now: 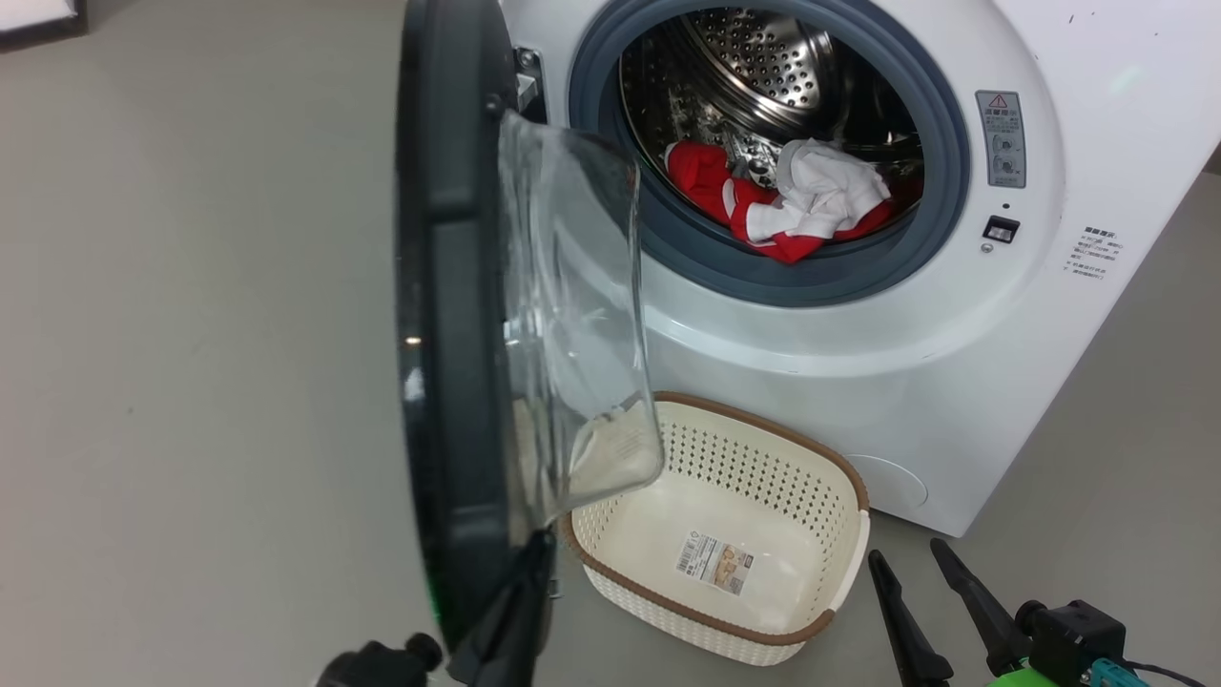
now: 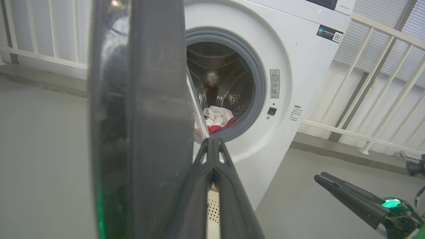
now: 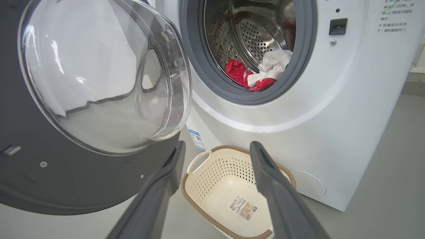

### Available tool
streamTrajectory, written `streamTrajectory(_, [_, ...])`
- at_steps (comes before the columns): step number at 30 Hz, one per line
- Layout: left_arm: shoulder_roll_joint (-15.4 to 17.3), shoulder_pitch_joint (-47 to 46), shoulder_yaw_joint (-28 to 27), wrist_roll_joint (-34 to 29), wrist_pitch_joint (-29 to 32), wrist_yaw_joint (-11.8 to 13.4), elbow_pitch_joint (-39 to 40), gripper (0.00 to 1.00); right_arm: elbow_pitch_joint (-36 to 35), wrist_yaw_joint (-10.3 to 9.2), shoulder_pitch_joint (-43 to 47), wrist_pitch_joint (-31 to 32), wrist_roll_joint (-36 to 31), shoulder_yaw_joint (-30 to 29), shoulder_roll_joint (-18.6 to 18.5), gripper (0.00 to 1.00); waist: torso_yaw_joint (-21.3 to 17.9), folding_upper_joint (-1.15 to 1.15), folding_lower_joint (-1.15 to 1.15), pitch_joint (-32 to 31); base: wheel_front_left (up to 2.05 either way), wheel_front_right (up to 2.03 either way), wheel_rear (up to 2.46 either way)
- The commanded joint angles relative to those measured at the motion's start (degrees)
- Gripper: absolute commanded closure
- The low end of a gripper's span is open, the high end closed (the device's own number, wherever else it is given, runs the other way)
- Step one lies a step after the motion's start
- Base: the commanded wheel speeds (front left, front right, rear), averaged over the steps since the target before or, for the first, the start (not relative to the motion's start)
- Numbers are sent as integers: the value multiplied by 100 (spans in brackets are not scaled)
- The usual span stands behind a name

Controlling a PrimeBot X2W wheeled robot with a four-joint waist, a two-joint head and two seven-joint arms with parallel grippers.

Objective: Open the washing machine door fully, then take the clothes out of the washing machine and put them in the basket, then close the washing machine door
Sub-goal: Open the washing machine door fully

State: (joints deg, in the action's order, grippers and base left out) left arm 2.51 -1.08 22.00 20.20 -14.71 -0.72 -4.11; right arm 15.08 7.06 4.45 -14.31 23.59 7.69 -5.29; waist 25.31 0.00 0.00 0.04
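At the left of the head frame you see the washing machine door [image 1: 448, 286], its black rim glossy and catching light, with a smooth clear glass bowl [image 1: 572, 315] bulging beside it; the door's inner face looks like matt grey plastic. The washing machine [image 1: 858, 363] body is smooth glossy white, its ring [image 1: 944, 162] matt grey rubber and its drum [image 1: 763, 57] shiny perforated steel. The clothes [image 1: 792, 205] are soft red and white cloth. At lower centre, the basket [image 1: 734, 463] is cream perforated plastic with a brown woven-look rim and a paper label [image 1: 715, 563].
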Motion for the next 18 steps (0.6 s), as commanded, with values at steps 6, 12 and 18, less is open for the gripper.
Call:
streamTrajectory(6, [37,-57,-849,88,-29,178,110,100,-182,43,-157,-69,-34,102,-71,0,14,0,0,57,0,0,0])
streamTrajectory(12, [37,-114,-1521,-32,-29,173,100,100,-187,43,-229,-69,-22,129,-106,0,-49,0,0,163,0,0,0])
streamTrajectory(18, [37,-217,-2266,28,-29,129,54,100,-211,43,-300,-69,-31,119,-144,0,-171,0,0,294,0,0,0])
